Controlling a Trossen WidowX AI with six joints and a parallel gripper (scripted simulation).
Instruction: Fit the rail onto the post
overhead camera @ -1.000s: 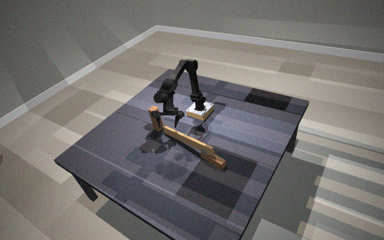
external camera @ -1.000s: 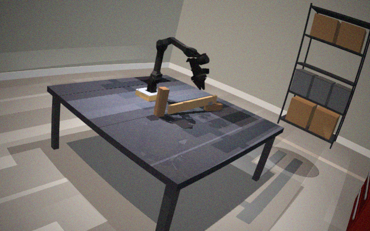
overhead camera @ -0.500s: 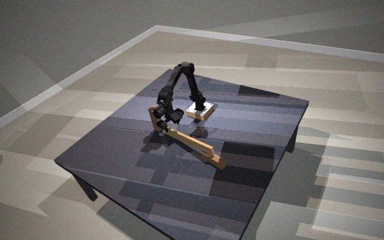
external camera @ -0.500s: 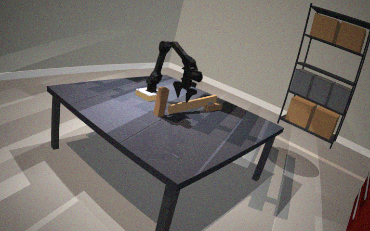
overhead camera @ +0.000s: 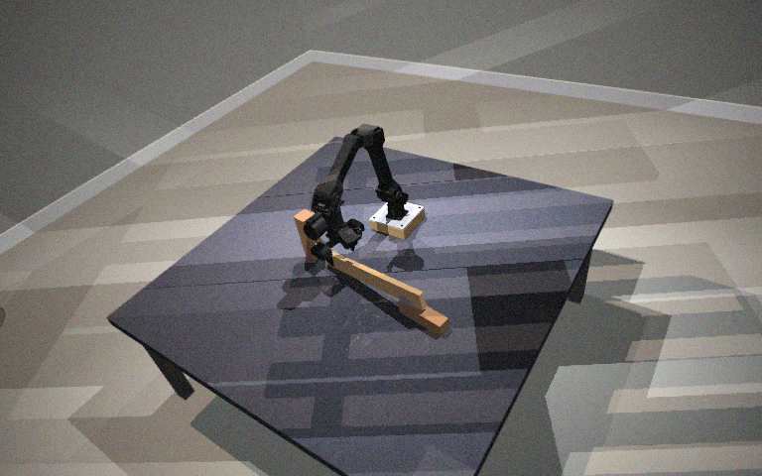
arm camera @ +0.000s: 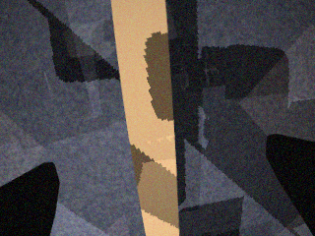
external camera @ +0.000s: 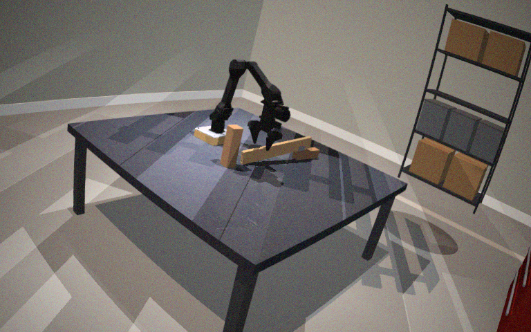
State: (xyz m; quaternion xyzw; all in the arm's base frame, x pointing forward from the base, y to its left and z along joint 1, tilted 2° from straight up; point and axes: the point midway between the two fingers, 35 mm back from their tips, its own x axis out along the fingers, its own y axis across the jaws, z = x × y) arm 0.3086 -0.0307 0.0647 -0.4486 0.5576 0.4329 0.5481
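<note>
The worktop (overhead camera: 393, 404) (external camera: 187, 184) (arm camera: 84, 172) is dark blue-gray, with paler stripes and darker patches across it, and its edges look almost black. The bed rail (overhead camera: 382, 278) (external camera: 279, 149) (arm camera: 143, 74) is light yellow-tan, with brown patches on it. The post (overhead camera: 304, 224) (external camera: 231, 146) and the footboard block (overhead camera: 435, 321) (external camera: 309, 153) are more orange. The robot arm (overhead camera: 348, 157) (external camera: 230, 88) is black. Its base has a white plate (overhead camera: 416, 211) (external camera: 201, 130) over yellow-tan sides. Past the worktop's edges, the floor (overhead camera: 701, 364) (external camera: 39, 156) is beige and gray, with pale stripes and blocky shapes.
</note>
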